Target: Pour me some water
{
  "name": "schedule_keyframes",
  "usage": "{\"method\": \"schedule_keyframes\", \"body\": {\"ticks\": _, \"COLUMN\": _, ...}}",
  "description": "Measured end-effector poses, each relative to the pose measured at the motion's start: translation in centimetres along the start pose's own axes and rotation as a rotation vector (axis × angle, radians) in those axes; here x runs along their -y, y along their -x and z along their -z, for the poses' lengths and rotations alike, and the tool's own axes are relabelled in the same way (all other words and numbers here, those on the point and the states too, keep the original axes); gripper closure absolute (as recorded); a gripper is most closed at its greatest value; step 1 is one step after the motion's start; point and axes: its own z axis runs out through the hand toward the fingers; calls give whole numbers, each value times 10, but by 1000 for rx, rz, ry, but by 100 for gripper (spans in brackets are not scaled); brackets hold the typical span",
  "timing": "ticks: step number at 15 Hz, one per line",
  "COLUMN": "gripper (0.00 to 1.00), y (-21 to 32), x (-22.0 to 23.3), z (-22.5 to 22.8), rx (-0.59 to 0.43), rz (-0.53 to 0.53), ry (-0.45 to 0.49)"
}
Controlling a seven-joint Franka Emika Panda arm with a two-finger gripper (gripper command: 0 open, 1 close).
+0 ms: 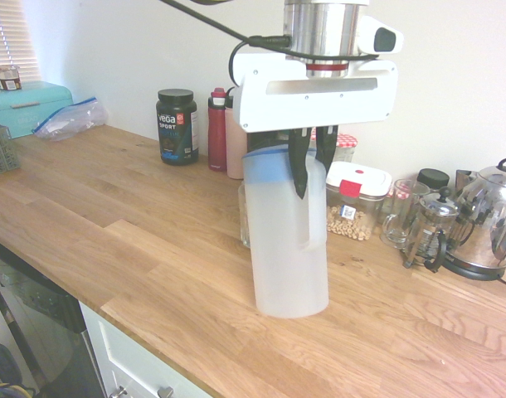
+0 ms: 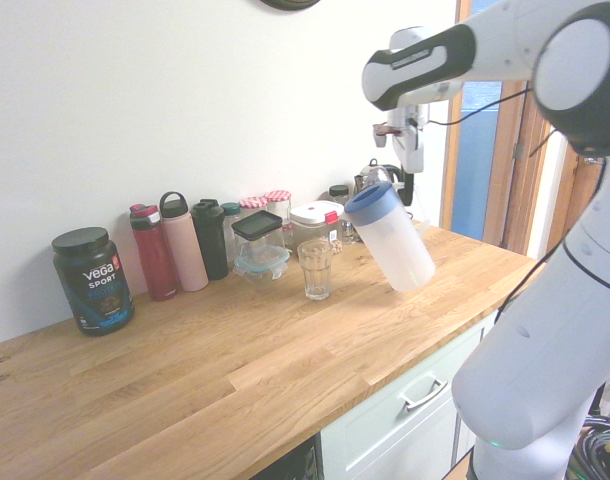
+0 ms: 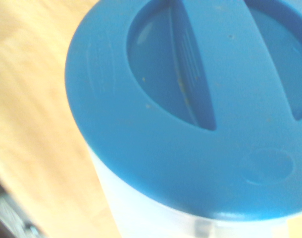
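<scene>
Fingers (image 1: 299, 170) are squeezing the tall, cloudy plastic jug's handle (image 1: 314, 217). Its round blue lid (image 2: 372, 203) is tilting beside the clear glass (image 2: 316, 270).

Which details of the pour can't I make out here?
- Water level in the pitcher: its frosted wall blurs it in both exterior views.
- Grip on the handle: the pitcher's body covers most of it in the second exterior view.
- Glass: mostly behind the pitcher in the first exterior view.
- Spout: not identifiable on the lid, which the wrist view's edges cut off.
</scene>
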Motion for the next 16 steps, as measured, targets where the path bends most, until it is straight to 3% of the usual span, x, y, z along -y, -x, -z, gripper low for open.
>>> {"method": "schedule_keyframes", "body": {"ticks": 4, "gripper": 100, "y": -39, "x": 25, "z": 8, "rx": 57, "rz": 69, "ry": 124}}
{"method": "schedule_keyframes", "body": {"ticks": 14, "gripper": 100, "y": -63, "x": 87, "z": 43, "rx": 207, "rz": 207, "ry": 491}}
{"method": "schedule_keyframes", "body": {"ticks": 16, "gripper": 100, "y": -69, "x": 98, "z": 40, "rx": 213, "rz": 214, "ry": 526}}
